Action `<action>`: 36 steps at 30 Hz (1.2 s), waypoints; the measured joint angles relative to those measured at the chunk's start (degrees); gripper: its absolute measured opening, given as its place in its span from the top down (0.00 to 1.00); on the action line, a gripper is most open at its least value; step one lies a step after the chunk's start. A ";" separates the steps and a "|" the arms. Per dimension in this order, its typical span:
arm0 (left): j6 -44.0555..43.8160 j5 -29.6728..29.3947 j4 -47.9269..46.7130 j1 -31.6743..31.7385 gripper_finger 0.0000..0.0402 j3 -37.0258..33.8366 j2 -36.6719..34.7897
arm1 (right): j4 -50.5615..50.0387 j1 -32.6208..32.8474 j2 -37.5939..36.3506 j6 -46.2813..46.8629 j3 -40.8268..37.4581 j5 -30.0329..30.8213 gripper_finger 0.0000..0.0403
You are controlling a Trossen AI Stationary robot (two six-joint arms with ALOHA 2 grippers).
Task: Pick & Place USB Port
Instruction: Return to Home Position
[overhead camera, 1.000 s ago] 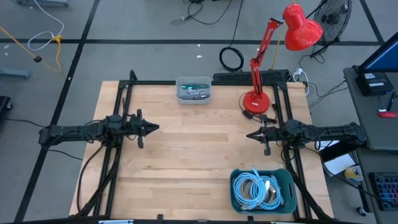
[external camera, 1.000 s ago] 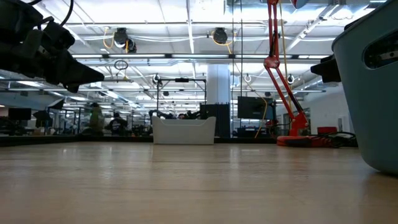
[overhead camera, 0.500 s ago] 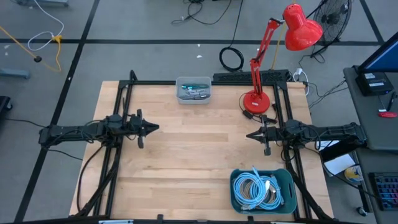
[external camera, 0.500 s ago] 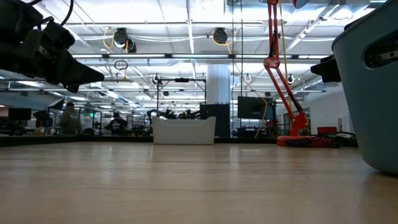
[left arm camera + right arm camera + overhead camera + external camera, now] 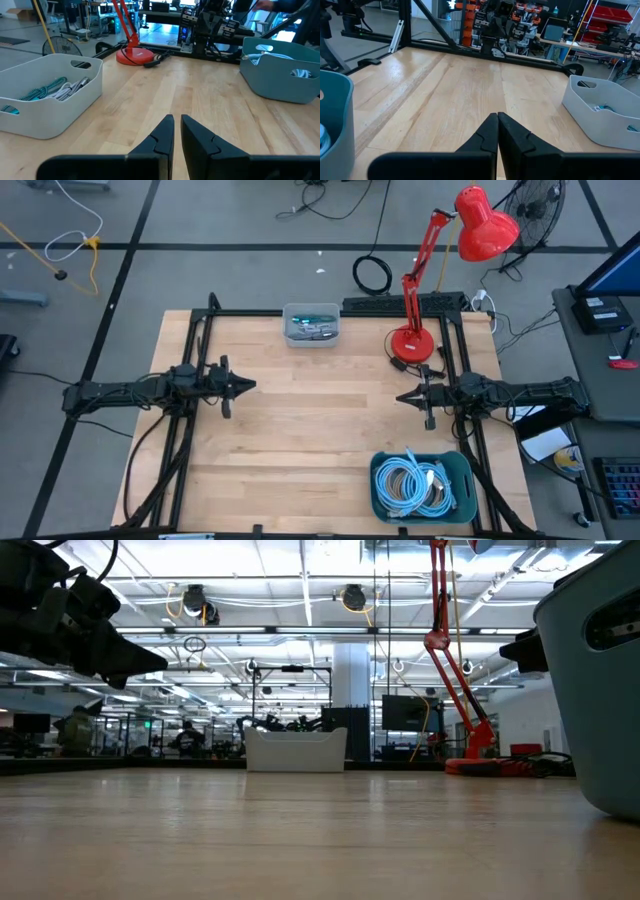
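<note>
Stock we count: left gripper (image 5: 250,385) closed, empty, at table's (image 5: 300,440) left; right gripper (image 5: 401,396) likewise opposite; cables (image 5: 412,483) in gray bin (image 5: 287,326) and blue bin (image 5: 463,478).

The surface (image 5: 320,410) is pale planked wood, smooth, with a soft satin sheen. The gray bin (image 5: 55,110) and the blue bin (image 5: 280,80) look like smooth, matt moulded plastic. The cables (image 5: 412,483) coiled in the blue bin have a slick, glossy sheath. The red lamp (image 5: 486,222) is shiny painted metal. The left gripper (image 5: 176,119) and right gripper (image 5: 497,116) look like matt black plastic.
</note>
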 joint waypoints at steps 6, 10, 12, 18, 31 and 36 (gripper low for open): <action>0.00 0.00 -0.01 -0.01 0.91 0.00 0.00 | 0.01 -0.01 -0.01 0.00 0.00 0.00 1.00; 0.00 0.00 0.00 0.00 0.91 0.00 0.00 | 0.02 -0.02 -0.01 0.00 0.00 0.00 1.00; 0.00 0.00 -0.01 -0.01 0.91 0.00 0.00 | 0.01 -0.01 -0.01 0.00 0.00 0.00 1.00; 0.00 0.00 -0.02 0.00 0.91 0.00 0.00 | 0.01 -0.01 0.00 0.00 0.00 0.00 1.00; 0.00 0.00 -0.02 0.00 0.91 0.00 0.00 | 0.02 -0.02 0.00 0.00 0.00 -0.01 1.00; 0.00 0.00 -0.01 0.00 0.91 0.00 -0.02 | 0.02 -0.02 0.01 0.00 0.00 0.00 1.00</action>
